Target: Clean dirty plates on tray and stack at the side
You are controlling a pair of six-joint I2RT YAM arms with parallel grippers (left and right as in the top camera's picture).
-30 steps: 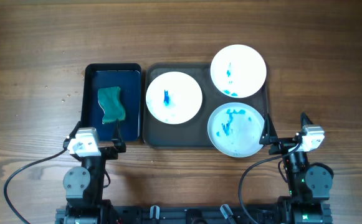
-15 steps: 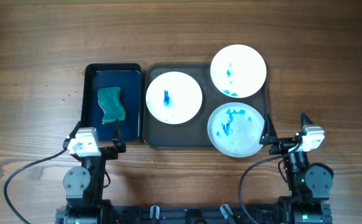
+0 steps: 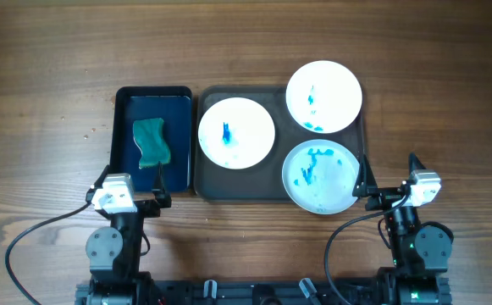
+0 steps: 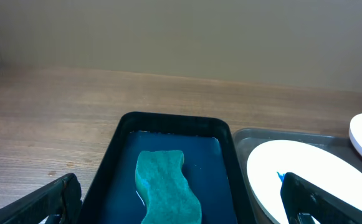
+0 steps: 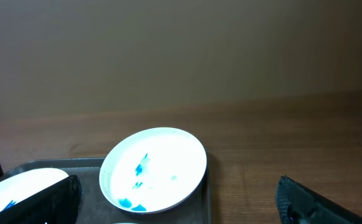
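Note:
Three white plates with blue smears lie on the dark grey tray (image 3: 267, 185): one at the left (image 3: 236, 132), one at the far right (image 3: 323, 96) overhanging the rim, one at the near right (image 3: 320, 176). My left gripper (image 3: 131, 178) is open and empty at the near end of the small blue tray; the left wrist view shows its fingers (image 4: 56, 199) on either side of the sponge (image 4: 168, 186). My right gripper (image 3: 387, 174) is open and empty by the tray's near right corner. The right wrist view shows the far right plate (image 5: 152, 168) ahead.
A narrower dark blue tray (image 3: 127, 106) stands left of the big tray and holds a teal sponge (image 3: 151, 142). Bare wood table (image 3: 42, 102) surrounds both trays. Cables trail from both grippers at the front edge.

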